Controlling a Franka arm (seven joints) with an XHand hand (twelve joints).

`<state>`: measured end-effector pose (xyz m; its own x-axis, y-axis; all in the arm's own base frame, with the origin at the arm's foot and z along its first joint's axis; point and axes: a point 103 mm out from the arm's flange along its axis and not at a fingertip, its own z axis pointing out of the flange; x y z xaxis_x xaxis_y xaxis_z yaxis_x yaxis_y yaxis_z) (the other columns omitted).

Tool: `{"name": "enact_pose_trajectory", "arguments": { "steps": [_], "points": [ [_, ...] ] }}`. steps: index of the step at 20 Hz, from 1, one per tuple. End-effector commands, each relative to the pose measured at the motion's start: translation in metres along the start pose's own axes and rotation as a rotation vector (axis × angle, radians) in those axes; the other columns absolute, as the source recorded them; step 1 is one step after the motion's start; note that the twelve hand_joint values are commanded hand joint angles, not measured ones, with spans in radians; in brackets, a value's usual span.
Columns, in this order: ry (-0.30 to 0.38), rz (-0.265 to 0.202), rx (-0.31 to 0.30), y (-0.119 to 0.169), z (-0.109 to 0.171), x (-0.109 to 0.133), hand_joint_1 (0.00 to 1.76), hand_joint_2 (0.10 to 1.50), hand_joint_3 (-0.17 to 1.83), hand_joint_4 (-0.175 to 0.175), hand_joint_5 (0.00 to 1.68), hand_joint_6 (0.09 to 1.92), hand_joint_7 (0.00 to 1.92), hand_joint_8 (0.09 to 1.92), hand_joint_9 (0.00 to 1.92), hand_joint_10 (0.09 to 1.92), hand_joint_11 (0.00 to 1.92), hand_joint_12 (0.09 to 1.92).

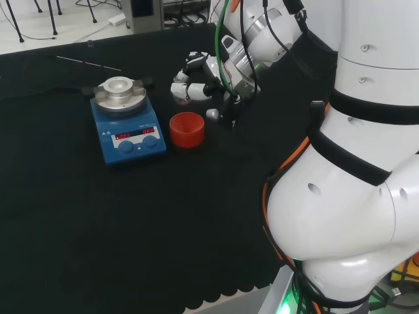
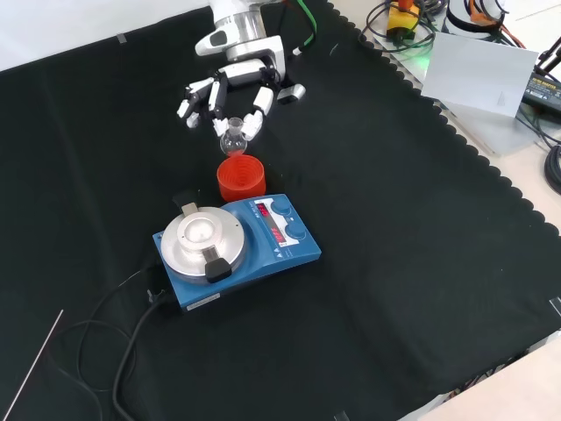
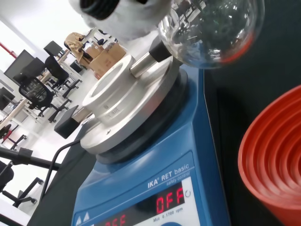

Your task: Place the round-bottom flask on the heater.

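A small clear round-bottom flask point(image 2: 232, 139) hangs in the air from the hand point(image 2: 230, 88), whose fingers are curled round its neck. In the front view it is just above and behind the red ribbed ring stand point(image 2: 240, 177). The blue heater point(image 2: 285, 241) with its silver round top plate point(image 2: 203, 235) stands in front of the stand. In the head view the hand point(image 1: 193, 82) is right of the heater point(image 1: 124, 134) and behind the stand point(image 1: 187, 129). Close up in the wrist view are the flask's bulb point(image 3: 211, 30), the hand point(image 3: 122, 14), the heater point(image 3: 141, 183) and the stand point(image 3: 273, 155).
A black cable point(image 2: 123, 351) runs from the heater toward the cloth's front left. A thin rod point(image 1: 88, 63) lies on the cloth at the front left. A grey box point(image 2: 478, 74) and cables sit off the cloth at the front view's upper right.
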<state>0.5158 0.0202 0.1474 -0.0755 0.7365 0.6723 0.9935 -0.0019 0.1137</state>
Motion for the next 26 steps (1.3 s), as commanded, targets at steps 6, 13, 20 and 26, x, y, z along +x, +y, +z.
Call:
{"name": "enact_pose_trajectory", "arguments": {
  "steps": [6, 13, 20, 26],
  "points": [
    [-0.018, -0.019, 0.009, 0.016, -0.001, 0.014, 1.08, 0.99, 0.07, 0.175, 1.18, 0.69, 0.25, 0.51, 0.47, 0.57, 0.00, 1.35],
    [-0.021, -0.066, 0.034, 0.051, 0.010, 0.042, 1.08, 0.99, 0.07, 0.175, 1.18, 0.69, 0.25, 0.51, 0.48, 0.57, 0.00, 1.35],
    [-0.041, -0.110, 0.075, 0.086, 0.024, 0.066, 1.08, 0.99, 0.07, 0.175, 1.18, 0.69, 0.26, 0.52, 0.48, 0.57, 0.00, 1.35],
    [-0.042, -0.127, 0.101, 0.114, 0.035, 0.079, 1.08, 0.99, 0.07, 0.175, 1.18, 0.69, 0.27, 0.52, 0.49, 0.57, 0.00, 1.36]
  ]
}}
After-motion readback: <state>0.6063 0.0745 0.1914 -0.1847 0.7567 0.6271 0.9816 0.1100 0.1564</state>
